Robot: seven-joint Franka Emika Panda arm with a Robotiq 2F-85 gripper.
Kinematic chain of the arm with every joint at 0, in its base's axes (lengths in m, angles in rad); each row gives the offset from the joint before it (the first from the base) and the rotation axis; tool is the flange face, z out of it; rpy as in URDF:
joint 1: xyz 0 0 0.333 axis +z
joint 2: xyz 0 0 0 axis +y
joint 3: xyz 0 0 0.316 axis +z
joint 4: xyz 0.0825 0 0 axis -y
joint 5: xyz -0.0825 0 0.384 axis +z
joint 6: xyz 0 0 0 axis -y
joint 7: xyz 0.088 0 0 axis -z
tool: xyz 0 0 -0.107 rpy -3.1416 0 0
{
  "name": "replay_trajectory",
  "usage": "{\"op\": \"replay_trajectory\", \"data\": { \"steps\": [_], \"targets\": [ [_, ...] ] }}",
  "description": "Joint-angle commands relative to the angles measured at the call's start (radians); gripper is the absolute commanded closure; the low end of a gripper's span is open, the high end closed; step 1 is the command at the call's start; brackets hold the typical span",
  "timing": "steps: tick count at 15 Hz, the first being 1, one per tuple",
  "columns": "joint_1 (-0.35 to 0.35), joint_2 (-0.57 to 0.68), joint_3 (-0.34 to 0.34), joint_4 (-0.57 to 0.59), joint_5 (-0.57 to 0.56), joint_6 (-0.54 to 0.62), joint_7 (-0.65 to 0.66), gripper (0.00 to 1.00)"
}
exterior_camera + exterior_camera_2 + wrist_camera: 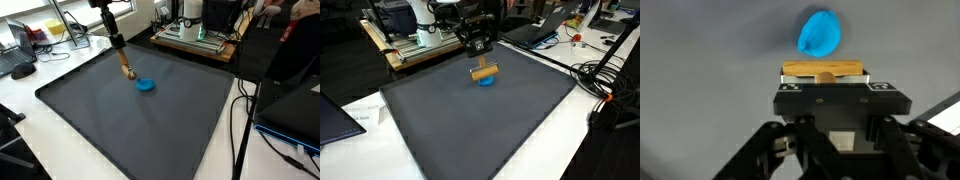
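Gripper (483, 62) is pinching 1 wooden roller by its handle, so it is hanging level. We are holding it near the blue disc (486, 80).

Partly behind hand (824, 77): wooden roller (800, 69)

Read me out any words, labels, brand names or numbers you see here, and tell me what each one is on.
No text here can be read.
On the wooden roller held in the gripper: no marking shows.
On the blue disc and the dark mat: nothing, both plain.
On the white sheet beside the mat: any print is too small to read.
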Motion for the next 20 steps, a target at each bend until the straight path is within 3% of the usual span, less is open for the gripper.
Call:
{"op": "replay_trajectory", "data": {
  "steps": [1,4,5,11,12,20],
  "targets": [
    [0.004,-0.054,-0.021,-0.088,0.006,0.070,0.111,0.78],
    [0.014,-0.055,-0.034,-0.125,-0.042,0.149,0.214,0.78],
    [0.004,-0.011,-0.024,-0.074,-0.011,0.097,0.142,0.53],
    [0.006,-0.013,-0.027,-0.094,-0.022,0.134,0.185,0.53],
    [0.006,-0.014,-0.027,-0.094,-0.022,0.134,0.185,0.78],
    [-0.049,0.011,-0.030,-0.110,0.195,0.141,0.059,0.78]
  ]
}}
